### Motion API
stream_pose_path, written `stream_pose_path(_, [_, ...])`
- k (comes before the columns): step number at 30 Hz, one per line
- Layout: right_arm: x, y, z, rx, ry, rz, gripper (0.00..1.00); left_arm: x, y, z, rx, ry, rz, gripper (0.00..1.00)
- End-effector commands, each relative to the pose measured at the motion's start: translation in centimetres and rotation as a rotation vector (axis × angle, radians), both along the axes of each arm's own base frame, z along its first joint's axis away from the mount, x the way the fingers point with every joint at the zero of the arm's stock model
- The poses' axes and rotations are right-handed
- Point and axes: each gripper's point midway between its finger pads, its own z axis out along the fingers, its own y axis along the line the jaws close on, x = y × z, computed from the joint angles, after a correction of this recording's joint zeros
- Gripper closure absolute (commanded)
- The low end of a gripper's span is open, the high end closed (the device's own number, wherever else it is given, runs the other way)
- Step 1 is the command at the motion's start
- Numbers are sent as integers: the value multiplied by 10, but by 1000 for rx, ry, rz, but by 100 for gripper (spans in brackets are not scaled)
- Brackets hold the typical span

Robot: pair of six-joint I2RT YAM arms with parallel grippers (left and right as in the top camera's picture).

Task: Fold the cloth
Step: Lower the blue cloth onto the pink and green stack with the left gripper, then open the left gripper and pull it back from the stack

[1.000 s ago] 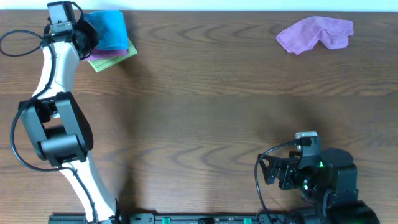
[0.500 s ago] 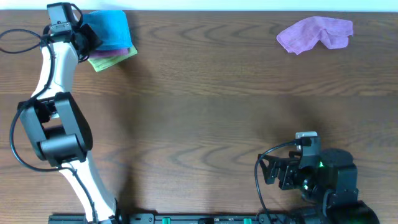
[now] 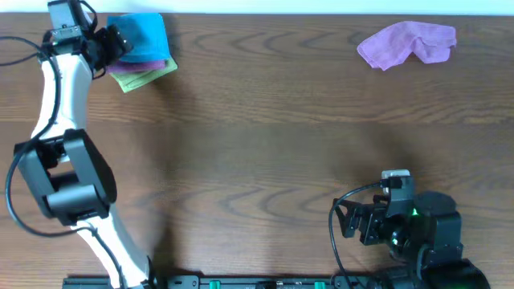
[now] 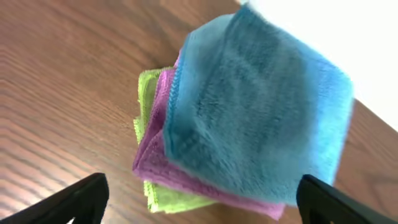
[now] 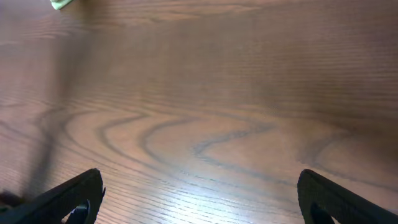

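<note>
A folded blue cloth (image 3: 143, 38) (image 4: 261, 106) lies on top of a folded purple cloth (image 4: 186, 174) and a green cloth (image 3: 143, 77) (image 4: 149, 106), stacked at the table's far left corner. My left gripper (image 3: 114, 42) (image 4: 202, 200) stands open just left of the stack, its fingertips (image 4: 87, 196) apart from the cloths, nothing between them. A crumpled, unfolded purple cloth (image 3: 408, 42) lies at the far right. My right gripper (image 3: 345, 218) (image 5: 199, 199) rests open near the front right edge, over bare wood.
The brown wooden table (image 3: 265, 136) stretches between the stack and the crumpled cloth. The table's far edge (image 3: 265, 14) runs just behind both. A black cable (image 3: 24, 50) loops beside the left arm.
My left gripper has opened, let go of the blue cloth and drawn back to the left. The blue cloth stays on the stack. The right arm has not moved.
</note>
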Motion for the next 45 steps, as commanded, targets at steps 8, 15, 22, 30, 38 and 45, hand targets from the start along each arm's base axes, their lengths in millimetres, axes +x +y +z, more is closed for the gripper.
stream_pose_path(8, [0, -1, -1, 11, 5, -17, 1, -41, -11, 84, 36, -44, -21, 5])
stream_pose_path(15, [0, -1, -1, 11, 6, -17, 1, -82, -54, 98, 20, 50, -109, 5])
stream_pose_path(22, [0, -1, -1, 11, 5, -17, 1, -117, -112, 119, 6, 82, -236, 5])
stream_pose_path(30, [0, -1, -1, 11, 5, -17, 1, -155, -139, 137, -8, 109, -303, 5])
stream_pose_path(38, [0, -1, -1, 11, 6, -17, 1, -209, -155, 130, 61, 265, -373, 5])
stream_pose_path(45, [0, -1, -1, 11, 5, -17, 1, -227, -167, 129, 126, 193, -431, 5])
